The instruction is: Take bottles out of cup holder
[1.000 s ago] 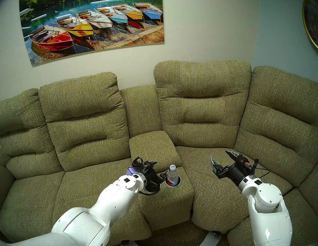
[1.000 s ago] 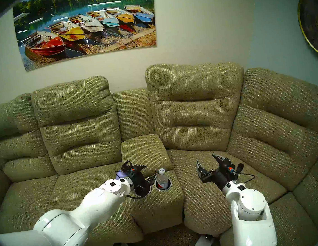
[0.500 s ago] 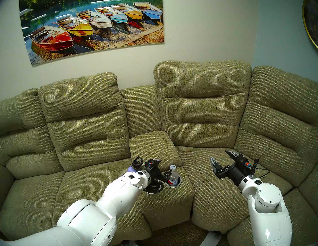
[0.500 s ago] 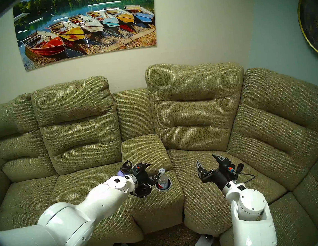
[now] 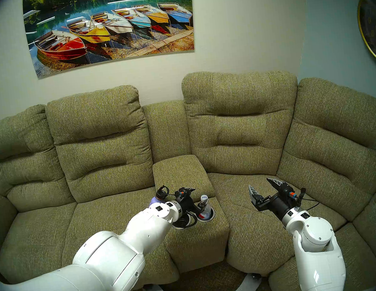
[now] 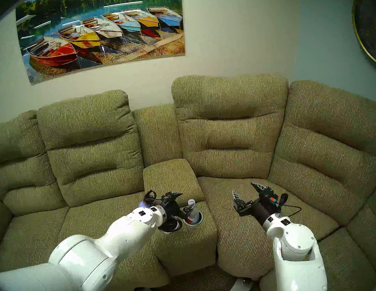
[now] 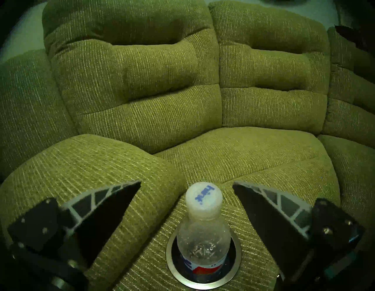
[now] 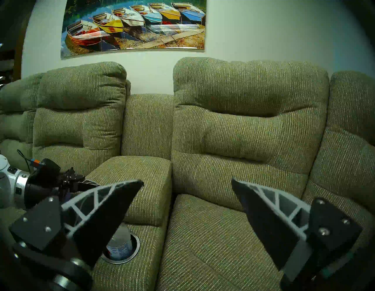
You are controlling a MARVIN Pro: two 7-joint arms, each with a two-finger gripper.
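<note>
Left wrist shows bottle cap (image 7: 203,200) print (blue)

Both pincers (image 7: 186,184) (image 8: 187,182) agape, arms outstretched

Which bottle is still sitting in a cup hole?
The clear plastic bottle with the white cap. It stands in the right cup holder; the lavender flask is already out, on the seat.

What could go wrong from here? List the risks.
1. The left claw is open astride the clear bottle's white cap; closing there, it might grip only the cap and slip.
2. The lavender flask stands close behind that arm, which might knock it over.
</note>
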